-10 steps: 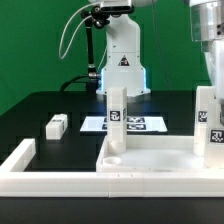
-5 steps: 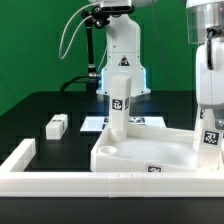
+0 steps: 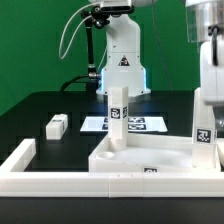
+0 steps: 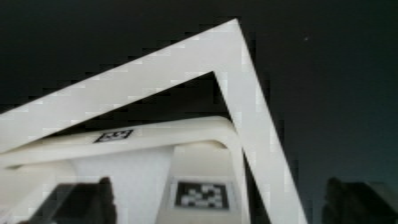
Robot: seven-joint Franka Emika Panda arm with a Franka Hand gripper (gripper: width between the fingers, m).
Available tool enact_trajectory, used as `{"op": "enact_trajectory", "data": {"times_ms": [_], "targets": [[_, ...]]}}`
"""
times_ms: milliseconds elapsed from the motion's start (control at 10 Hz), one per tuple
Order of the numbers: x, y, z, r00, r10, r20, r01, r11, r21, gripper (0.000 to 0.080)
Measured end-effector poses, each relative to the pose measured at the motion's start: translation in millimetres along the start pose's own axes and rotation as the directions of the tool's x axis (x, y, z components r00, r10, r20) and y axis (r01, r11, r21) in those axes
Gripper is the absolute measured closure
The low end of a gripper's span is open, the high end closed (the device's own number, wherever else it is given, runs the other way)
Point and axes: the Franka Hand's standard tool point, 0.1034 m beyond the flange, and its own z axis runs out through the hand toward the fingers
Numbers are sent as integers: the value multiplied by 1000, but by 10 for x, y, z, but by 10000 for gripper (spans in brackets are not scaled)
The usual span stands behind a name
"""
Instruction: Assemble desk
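Nearest in the exterior view, a long white bar (image 3: 60,182) with a side bar running back from its left end is seen along the front of the black table (image 3: 40,108). Just behind it lies the desk top (image 3: 125,163), a wide white tray with a low rim and a small black-and-white tag on its front wall. Three square white legs are set upright in it, each with a tag. One leg (image 3: 118,112) stands at the corner on the exterior view's left, and a second leg (image 3: 203,135) on the exterior view's right. The gripper (image 4: 210,203) is placed around the second leg. In the wrist view its dark, blurred fingers (image 4: 80,200) are spread wide, a gap is seen on each side of the leg, and nothing is gripped. In the exterior view the gripper is cut off by the frame edge. Farther back a loose leg block (image 3: 57,125) lies on the table. Behind it the marker board (image 3: 145,123) is partly hidden by the first leg.
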Motion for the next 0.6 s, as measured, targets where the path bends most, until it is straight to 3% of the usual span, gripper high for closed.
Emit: {"op": "enact_trajectory", "data": {"times_ms": [200, 600], "targets": [[22, 85, -165, 998, -54, 13, 54, 998, -16, 155], [34, 88, -103, 999, -54, 7, 54, 998, -17, 151]]}}
